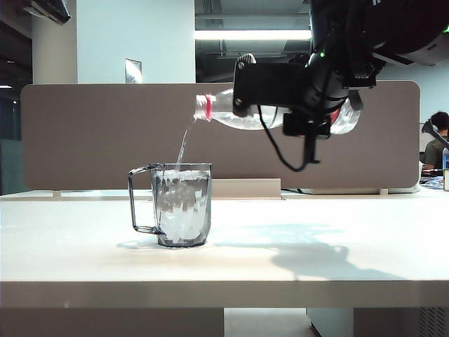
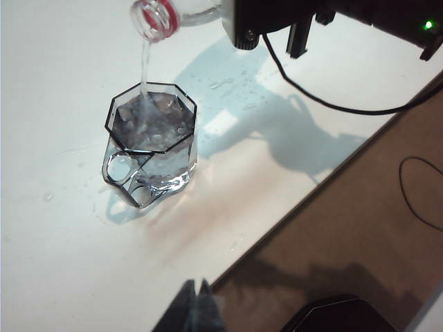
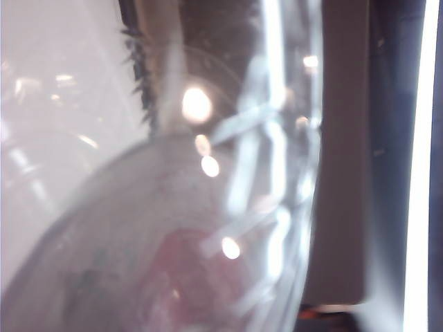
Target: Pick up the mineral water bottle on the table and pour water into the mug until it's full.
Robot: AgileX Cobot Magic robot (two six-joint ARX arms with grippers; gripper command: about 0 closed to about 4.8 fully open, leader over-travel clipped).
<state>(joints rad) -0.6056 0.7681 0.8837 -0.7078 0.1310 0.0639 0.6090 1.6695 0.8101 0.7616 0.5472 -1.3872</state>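
Note:
The mineral water bottle [image 1: 223, 109] lies nearly level in the air, red-ringed mouth toward the mug, with my right gripper [image 1: 242, 88] shut around its body. A thin stream of water falls from the mouth [image 2: 155, 17] into the mug [image 1: 181, 203], which stands upright on the table [image 1: 316, 253] and holds water close to its rim. In the right wrist view the clear bottle [image 3: 173, 228] fills the frame and hides the fingers. My left gripper [image 2: 197, 289] hangs shut and empty, well back from the mug [image 2: 152, 145].
A grey-brown divider panel [image 1: 91, 133] runs along the back of the table. Water droplets [image 2: 225, 83] lie on the white top beside the mug. A black cable [image 1: 287, 158] dangles under the right arm. The table edge [image 2: 297, 200] passes close to the mug.

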